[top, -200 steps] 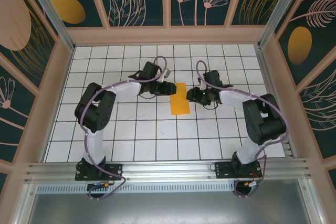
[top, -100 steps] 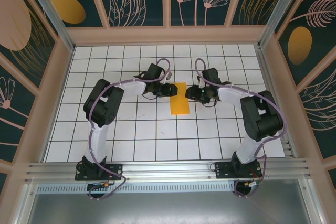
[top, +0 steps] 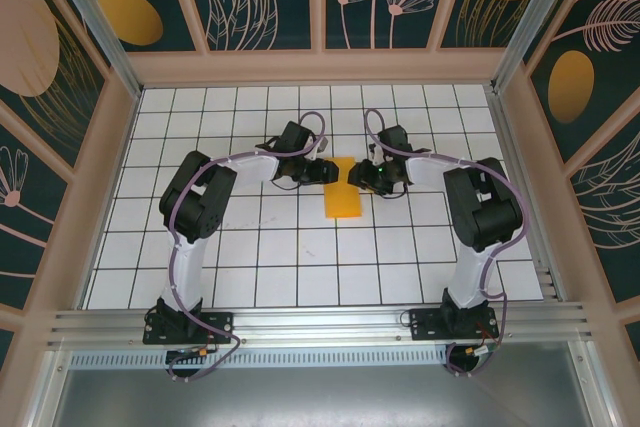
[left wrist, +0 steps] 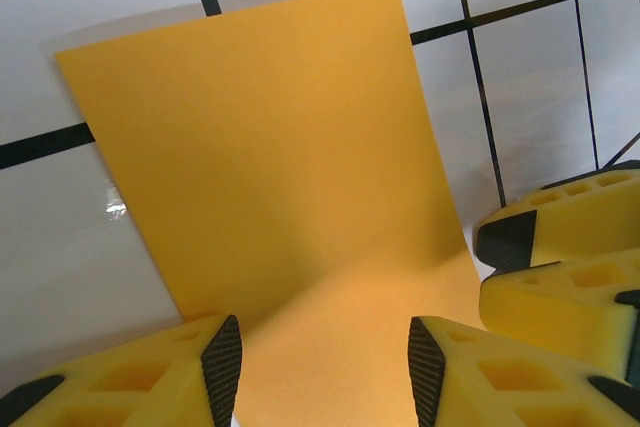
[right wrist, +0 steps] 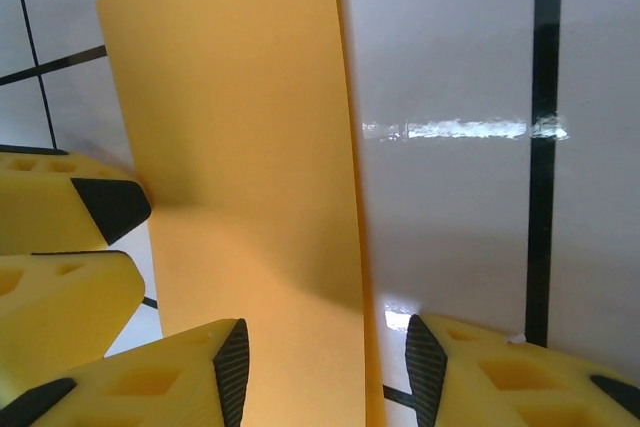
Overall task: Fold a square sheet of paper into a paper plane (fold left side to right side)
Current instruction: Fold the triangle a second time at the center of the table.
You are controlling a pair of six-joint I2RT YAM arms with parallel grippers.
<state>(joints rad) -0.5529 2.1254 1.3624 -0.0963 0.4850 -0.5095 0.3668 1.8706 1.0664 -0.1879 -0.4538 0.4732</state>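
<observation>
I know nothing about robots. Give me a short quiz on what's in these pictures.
1. True or false: the thin orange-yellow paper sheet on the white gridded table is already a pointed dart.
2. Choose: the jaws of the left hand stand A) shut tight, B) apart over the paper.
3. Fill in: in the top view, the right hand meets the left hand at the paper's ___ end (upper or lower).
Key: 1 false, it is a plain rectangle; 2 B; 3 upper.

Right end effector (top: 352,172) seemingly nearer paper (top: 343,202)
</observation>
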